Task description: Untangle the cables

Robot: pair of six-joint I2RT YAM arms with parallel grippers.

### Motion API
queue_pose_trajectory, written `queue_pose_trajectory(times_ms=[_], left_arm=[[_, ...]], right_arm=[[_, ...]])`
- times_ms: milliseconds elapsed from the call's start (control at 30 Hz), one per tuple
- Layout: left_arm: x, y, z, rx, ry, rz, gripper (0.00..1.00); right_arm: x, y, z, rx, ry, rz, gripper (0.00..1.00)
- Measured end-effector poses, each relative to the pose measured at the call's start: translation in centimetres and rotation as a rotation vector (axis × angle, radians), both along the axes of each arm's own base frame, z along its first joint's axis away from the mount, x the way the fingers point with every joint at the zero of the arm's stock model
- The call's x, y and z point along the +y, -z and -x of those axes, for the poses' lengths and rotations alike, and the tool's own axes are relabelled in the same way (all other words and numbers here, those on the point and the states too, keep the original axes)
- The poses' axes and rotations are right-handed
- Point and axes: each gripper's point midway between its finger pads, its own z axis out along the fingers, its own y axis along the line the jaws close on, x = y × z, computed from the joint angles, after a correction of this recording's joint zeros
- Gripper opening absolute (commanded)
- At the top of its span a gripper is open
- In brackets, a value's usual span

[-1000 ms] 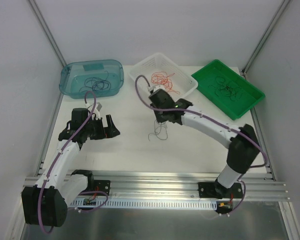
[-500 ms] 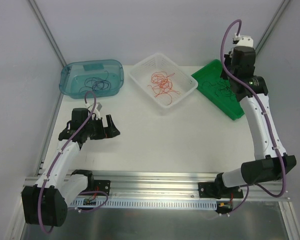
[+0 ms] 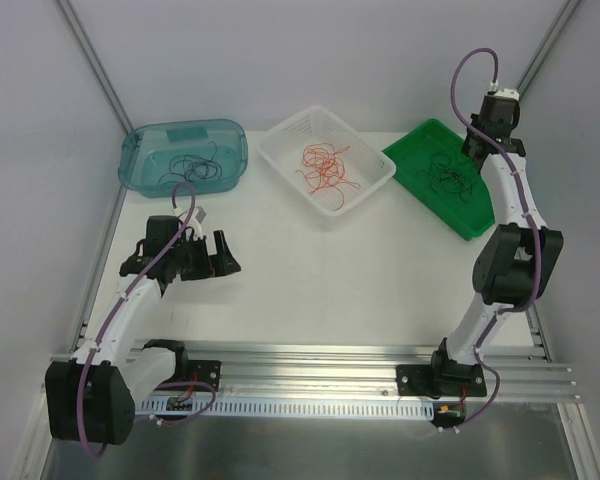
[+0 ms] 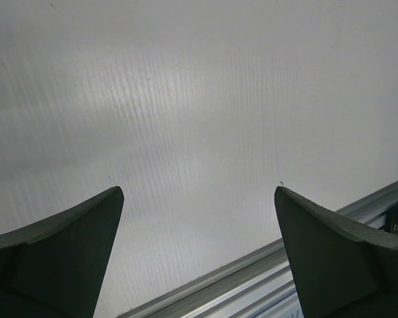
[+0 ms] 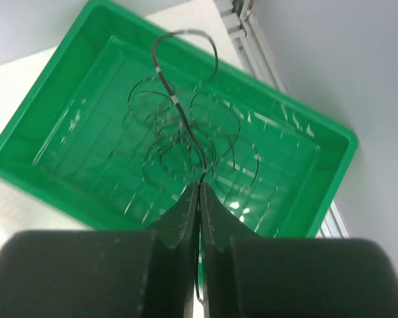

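My right gripper (image 5: 200, 184) is shut on a thin black cable (image 5: 179, 106) that rises from the fingertips and loops over the green tray (image 5: 26, 159). Several black cables (image 5: 186, 142) lie coiled in that tray. In the top view the right gripper (image 3: 477, 148) hangs over the green tray (image 3: 500, 195) at the back right. My left gripper (image 3: 223, 255) is open and empty above bare table at the left; its wrist view shows the fingers (image 4: 86, 225) wide apart.
A white basket (image 3: 280, 150) with red cables (image 3: 323, 165) stands at the back middle. A teal bin (image 3: 140, 150) with dark cables (image 3: 190, 165) stands at the back left. An aluminium rail (image 3: 310, 365) runs along the near edge.
My right arm has swung from the middle of the table to above the green tray, carrying the black cable. The small tangle on the table is gone. The left arm has not moved.
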Motion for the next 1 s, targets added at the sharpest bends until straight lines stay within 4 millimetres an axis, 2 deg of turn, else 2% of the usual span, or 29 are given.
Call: queue_pose_trajectory(times_ms=[67, 133, 200, 267, 300, 333, 367, 433, 500, 567, 633, 667, 767, 833, 900, 967, 1000], left_arm=[[0.0, 0.3, 0.0, 0.012, 0.001, -0.001, 0.99], [0.0, 0.6, 0.0, 0.028, 0.001, -0.002, 0.99], [0.0, 0.9, 0.1, 0.042, 0.002, -0.003, 0.99], [0.0, 1.2, 0.1, 0.052, 0.002, -0.004, 0.99], [0.0, 1.2, 0.1, 0.053, 0.002, -0.004, 0.99], [0.0, 1.2, 0.1, 0.053, 0.003, -0.004, 0.99], [0.0, 1.2, 0.1, 0.052, 0.002, -0.005, 0.99], [0.0, 1.1, 0.1, 0.051, 0.002, -0.004, 0.99], [0.0, 1.0, 0.1, 0.045, 0.002, -0.004, 0.99], [0.0, 0.7, 0.0, 0.029, 0.003, -0.003, 0.99], [0.0, 0.2, 0.0, 0.009, 0.002, -0.001, 0.99], [0.0, -0.1, 0.0, -0.006, 0.003, 0.0, 0.99], [0.0, -1.2, 0.0, -0.056, 0.002, 0.003, 0.99], [0.0, -2.1, 0.0, -0.094, 0.002, 0.005, 0.99], [0.0, -2.9, 0.1, -0.131, 0.002, 0.007, 0.99], [0.0, -3.6, 0.1, -0.164, 0.001, 0.009, 0.99], [0.0, -3.9, 0.2, -0.179, 0.0, 0.009, 0.99]], right_arm=[[-1.0, 1.0, -1.3, 0.006, 0.013, -0.005, 0.06], [-1.8, 2.0, -2.7, 0.008, 0.025, -0.012, 0.2], [-2.2, 2.8, -4.3, 0.008, 0.031, -0.019, 0.41], [-2.2, 4.0, -5.1, 0.02, 0.032, -0.03, 0.51], [-2.1, 5.0, -5.1, 0.039, 0.03, -0.039, 0.59], [-2.0, 5.8, -5.0, 0.057, 0.03, -0.05, 0.61], [-1.8, 6.7, -4.7, 0.074, 0.03, -0.06, 0.69], [-1.5, 7.8, -3.8, 0.099, 0.033, -0.079, 0.74], [-1.1, 8.4, -2.5, 0.118, 0.038, -0.101, 0.85], [-0.6, 7.9, -0.9, 0.129, 0.043, -0.123, 0.93], [-0.3, 5.6, 0.5, 0.101, 0.05, -0.139, 0.99], [-0.2, 3.9, 1.1, 0.075, 0.053, -0.143, 0.97], [0.4, -3.4, 3.7, -0.063, 0.062, -0.161, 0.97], [0.9, -8.5, 6.6, -0.161, 0.062, -0.171, 0.97], [1.4, -12.4, 9.9, -0.233, 0.06, -0.18, 0.97], [2.1, -15.8, 13.8, -0.303, 0.05, -0.188, 0.97], [2.5, -16.8, 15.9, -0.326, 0.044, -0.19, 0.97]])
